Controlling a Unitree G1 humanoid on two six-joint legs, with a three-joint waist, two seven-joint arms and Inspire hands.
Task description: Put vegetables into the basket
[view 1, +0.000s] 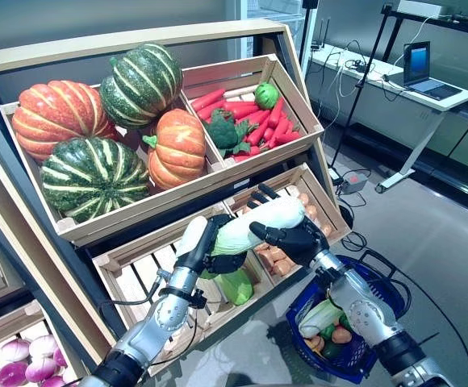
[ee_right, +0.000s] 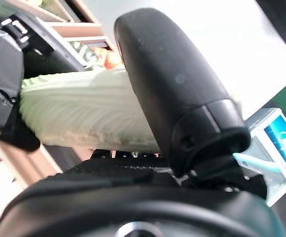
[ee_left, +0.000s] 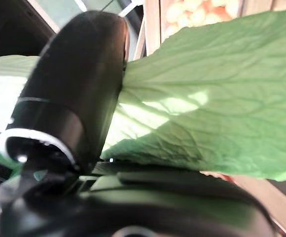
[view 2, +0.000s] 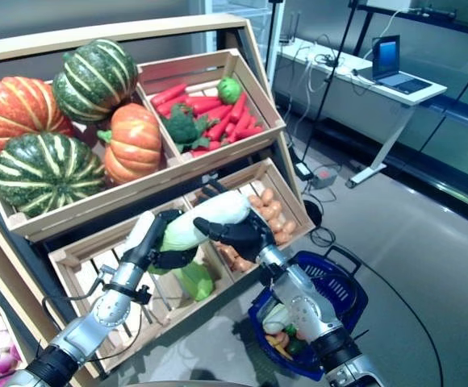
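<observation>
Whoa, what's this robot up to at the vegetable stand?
It is moving vegetables from the wooden crates into a blue basket on the floor, which already holds a few. Right now both hands are on one pale green cabbage, held in front of the lower crate: the left hand grips its leafy end and the right hand rests open against its whiter end. Pumpkins and carrots sit in the upper crates.

Both arms extend forward with hands meeting at mid-height: left hand (view 1: pixel 218 260) curled from below and right hand (view 1: pixel 293 239) open from the side, only the left gripping the one cabbage (view 1: pixel 254 224).
</observation>
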